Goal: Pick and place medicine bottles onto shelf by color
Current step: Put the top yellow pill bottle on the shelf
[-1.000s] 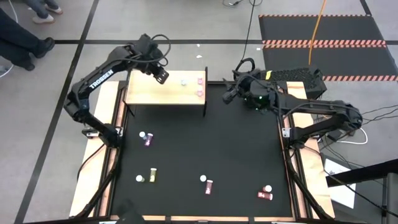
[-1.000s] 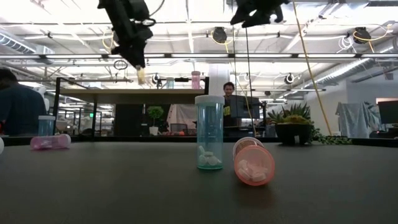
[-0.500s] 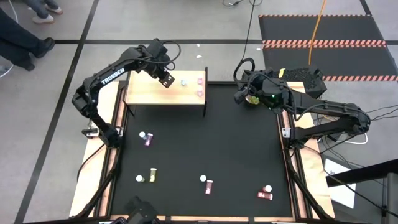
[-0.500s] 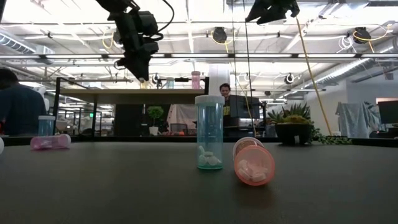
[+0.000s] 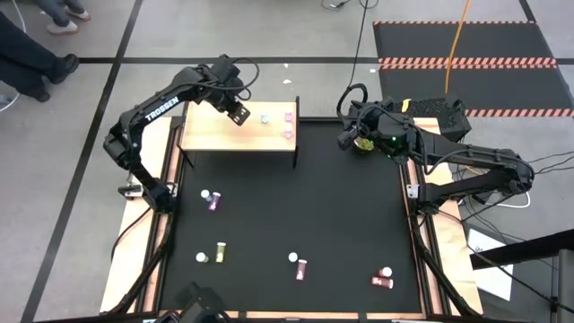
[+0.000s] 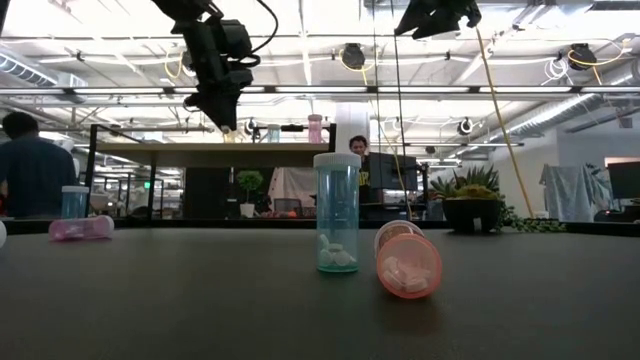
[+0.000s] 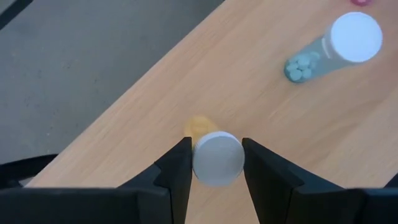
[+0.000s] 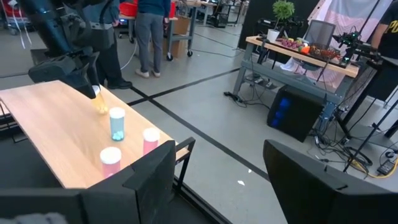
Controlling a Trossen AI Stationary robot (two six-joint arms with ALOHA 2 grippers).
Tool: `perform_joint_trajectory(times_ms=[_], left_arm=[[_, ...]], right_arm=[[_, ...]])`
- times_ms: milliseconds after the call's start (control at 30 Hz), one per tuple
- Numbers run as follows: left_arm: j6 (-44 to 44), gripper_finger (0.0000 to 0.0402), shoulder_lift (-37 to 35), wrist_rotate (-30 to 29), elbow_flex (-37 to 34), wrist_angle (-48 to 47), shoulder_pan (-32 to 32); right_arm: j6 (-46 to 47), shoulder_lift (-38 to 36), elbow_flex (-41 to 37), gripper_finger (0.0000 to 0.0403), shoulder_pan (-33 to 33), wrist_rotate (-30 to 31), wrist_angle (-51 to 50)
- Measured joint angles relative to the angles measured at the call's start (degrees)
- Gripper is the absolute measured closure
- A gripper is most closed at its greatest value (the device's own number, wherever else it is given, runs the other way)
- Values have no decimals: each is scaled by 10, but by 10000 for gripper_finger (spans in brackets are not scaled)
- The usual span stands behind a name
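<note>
Big open lab behind a black-topped table, and I've got the left gripper (image 7: 217, 163) over the shelf (image 5: 215, 135), pinched on a yellow bottle (image 7: 217, 157) by its white cap so it stays upright, near the teal bottle (image 7: 336, 48). Two pink bottles (image 8: 130, 151) sit grouped at the shelf's far end. The right gripper (image 5: 348, 139) waits wide open past the shelf's end, out of the way.

Yellow bottle (image 7: 217, 157) body mostly hidden under its cap (left wrist view).
</note>
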Motion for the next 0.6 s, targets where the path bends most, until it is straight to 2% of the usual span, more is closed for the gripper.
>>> perform_joint_trajectory(times_ms=[600], left_arm=[[-15,266,1,26,-1,-46,29]], right_arm=[[4,0,0,163,0,0,12]])
